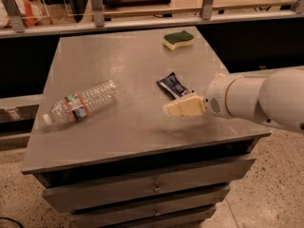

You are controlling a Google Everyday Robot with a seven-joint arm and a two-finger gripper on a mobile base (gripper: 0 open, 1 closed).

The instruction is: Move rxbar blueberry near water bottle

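Observation:
The rxbar blueberry (173,85), a small dark navy bar with white markings, lies flat on the grey table (133,56) right of centre. The water bottle (81,103), clear and ribbed with an orange-red and green label, lies on its side near the table's left edge, cap toward the front left. My gripper (179,108), cream-coloured at the end of a thick white arm coming in from the right, hovers just in front of the bar's near end, pointing left. The bottle lies well to the left of it.
A green-and-yellow sponge (178,39) lies at the table's far right. The table is a cabinet with drawers (152,186) below its front edge. A railing with posts (97,6) runs behind the table.

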